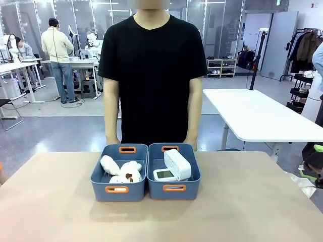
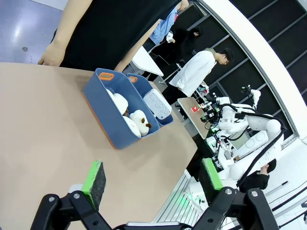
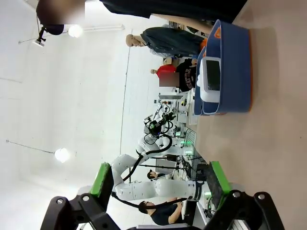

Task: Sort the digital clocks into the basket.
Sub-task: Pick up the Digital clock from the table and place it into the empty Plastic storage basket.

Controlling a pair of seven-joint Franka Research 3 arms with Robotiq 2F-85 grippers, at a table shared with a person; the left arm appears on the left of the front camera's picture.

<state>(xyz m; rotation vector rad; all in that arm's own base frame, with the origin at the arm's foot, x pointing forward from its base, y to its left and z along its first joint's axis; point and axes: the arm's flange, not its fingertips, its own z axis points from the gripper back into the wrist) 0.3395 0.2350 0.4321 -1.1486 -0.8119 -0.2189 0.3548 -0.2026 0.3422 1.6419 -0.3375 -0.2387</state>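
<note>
Two plush toys (image 1: 121, 171) in twin bin (image 1: 119, 190)

Evenly and brightly lit from ceiling lamps (image 3: 61, 154) overhead; soft, short shadows under the bins on the table (image 1: 60, 212). Sharp in the front view, no motion blur. Strongly bowed at the edges of both wrist views, with washed-out white glare across the right wrist view.

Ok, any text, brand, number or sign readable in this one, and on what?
None can be read.
Digital clocks in the right basket: LCD face in the front view too small; screen in the right wrist view dark.
Red sign on a far table: blurred.
</note>
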